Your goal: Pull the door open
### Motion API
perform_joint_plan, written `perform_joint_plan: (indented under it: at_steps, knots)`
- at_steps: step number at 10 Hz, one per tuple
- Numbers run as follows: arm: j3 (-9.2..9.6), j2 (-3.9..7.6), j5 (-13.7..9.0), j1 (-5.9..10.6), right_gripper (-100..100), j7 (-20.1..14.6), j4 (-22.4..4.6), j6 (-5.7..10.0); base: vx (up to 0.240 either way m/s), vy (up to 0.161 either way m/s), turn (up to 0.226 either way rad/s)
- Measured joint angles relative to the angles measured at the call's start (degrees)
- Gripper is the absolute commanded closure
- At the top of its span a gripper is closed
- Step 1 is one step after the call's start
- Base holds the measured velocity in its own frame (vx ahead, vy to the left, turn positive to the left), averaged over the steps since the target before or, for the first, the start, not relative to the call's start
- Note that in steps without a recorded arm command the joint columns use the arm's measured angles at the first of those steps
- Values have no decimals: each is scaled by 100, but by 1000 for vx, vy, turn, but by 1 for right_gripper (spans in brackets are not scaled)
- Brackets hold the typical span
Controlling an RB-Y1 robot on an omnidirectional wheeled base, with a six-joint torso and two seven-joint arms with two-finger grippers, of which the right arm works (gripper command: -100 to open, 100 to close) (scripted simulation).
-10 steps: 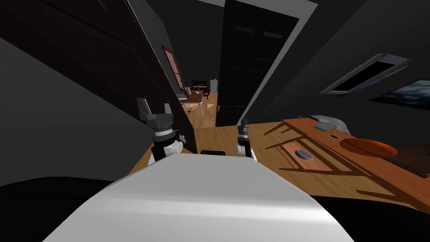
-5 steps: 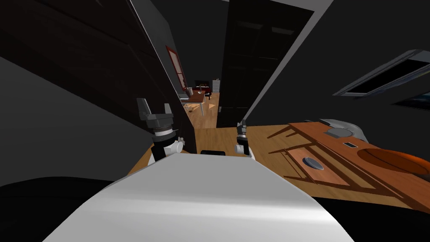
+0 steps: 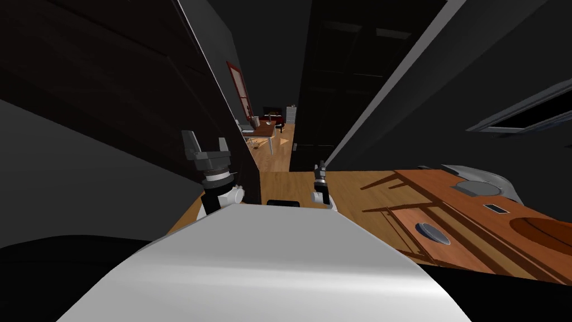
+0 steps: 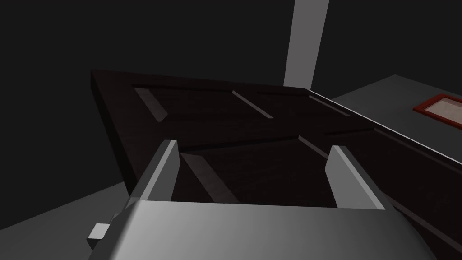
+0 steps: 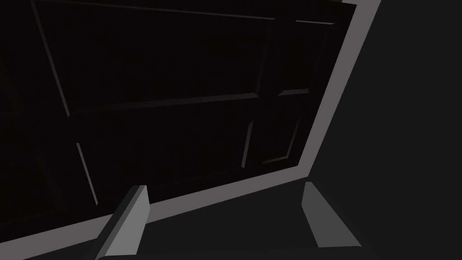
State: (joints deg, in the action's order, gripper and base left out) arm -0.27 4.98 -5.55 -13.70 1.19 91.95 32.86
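Grey blade fingers — blk/white forearms

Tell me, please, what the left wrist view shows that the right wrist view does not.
Left wrist, not right: the left gripper before a dark door seen with its thick edge, and past it a grey wall with a red-framed picture. Right wrist, not left: the right gripper before a second door set in a light grey frame. Shared: fingers standing open and holding nothing, with a dark panelled face behind them.

Dark brown panelled door: upright, swung wide open, free edge nearest, recessed panels showing.
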Motion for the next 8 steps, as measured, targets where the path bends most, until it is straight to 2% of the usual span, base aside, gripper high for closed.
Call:
perform_joint_plan:
  at_steps: [2, 4, 8]
  knots:
    - [-43, 43, -90, 193, -100, 36, -432, 114, 95, -21, 100]
    - [-47, 37, -163, 268, -100, 97, -684, 179, 88, -30, 93]
    - [-96, 66, -329, 543, -100, 198, -1343, 337, 99, -37, 104]
